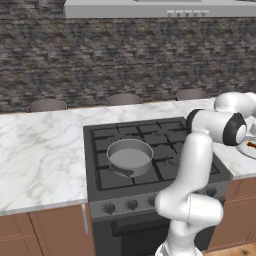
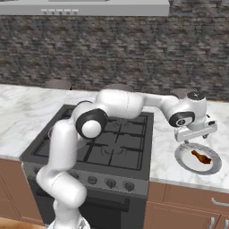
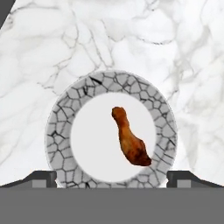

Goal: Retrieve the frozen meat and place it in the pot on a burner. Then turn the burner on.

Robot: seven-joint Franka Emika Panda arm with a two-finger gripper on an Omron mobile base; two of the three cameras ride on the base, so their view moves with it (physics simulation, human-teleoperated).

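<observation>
- Frozen meat (image 3: 130,138) count: you've got exactly one piece, lying on one plate (image 3: 59,118) on the marble counter (image 2: 165,156), just off the right side of the cooktop (image 1: 150,150).
- One pot (image 1: 130,157) too, sitting on the front-left burner (image 1: 116,172) of that cooktop. It's round grey metal with low straight walls, a short stub handle pointing toward the front edge, and nothing in it.
- You can count three round dark stool tops behind the counter, past the cooktop's back edge, and a row of knobs along its front panel (the arm hides some, so I can't give you a total).
- How the meat looks: small, reddish-brown going orange, kind of drumstick shaped, with a narrow end and a fatter darker end. It's lying flat on the plate's plain white middle, a bit off-centre and way smaller than the plate.
- The plate itself has a grey cracked-mosaic rim, and it stands well apart from the pot, with the cooktop's right-hand burners between them.
- Claw: your gripper (image 2: 197,134) hangs right above the plate, pointing straight down, to the right of the cooktop. In the hand view both fingertips (image 3: 41,178) sit far apart at the bottom corners, so the jaws are spread wide. It's holding nothing and touching nothing, and the meat lies between the two tips but below them.
</observation>
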